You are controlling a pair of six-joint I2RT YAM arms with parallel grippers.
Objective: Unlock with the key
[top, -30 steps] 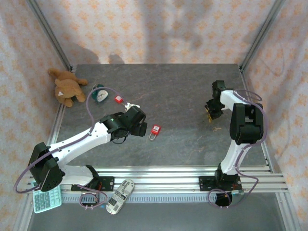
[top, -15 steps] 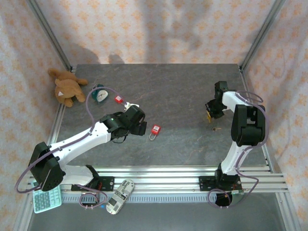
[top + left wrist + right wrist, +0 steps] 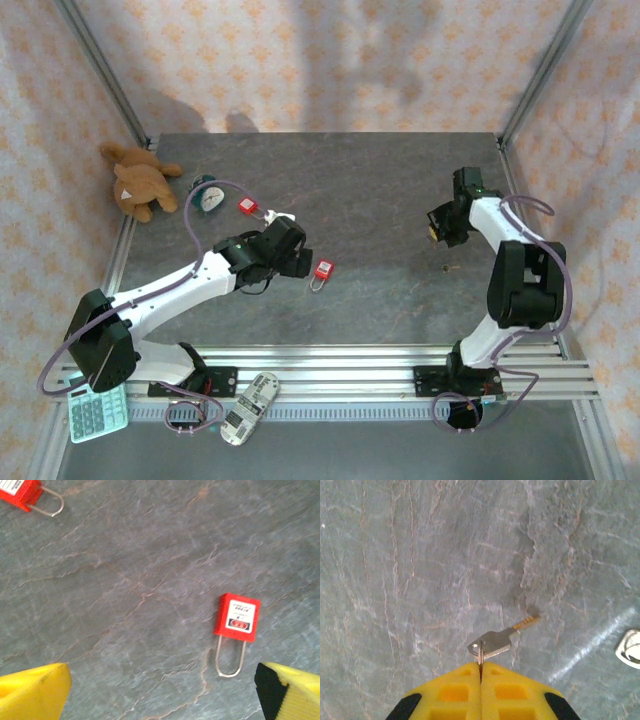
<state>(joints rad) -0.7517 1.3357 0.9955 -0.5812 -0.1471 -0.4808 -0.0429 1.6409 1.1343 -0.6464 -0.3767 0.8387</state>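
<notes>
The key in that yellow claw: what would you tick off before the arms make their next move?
1. Right claw shut on the key: ok, pinched at its head end.
2. Grip secure: cannot tell; only the very fingertips hold it.
3. Key lifted off the table: ok.
4. Left claw open: ok.
5. Padlock held steady: not ok; it lies flat and untouched under the left claw.
6. Correct lock chosen: cannot tell; a second padlock lies nearby.
</notes>
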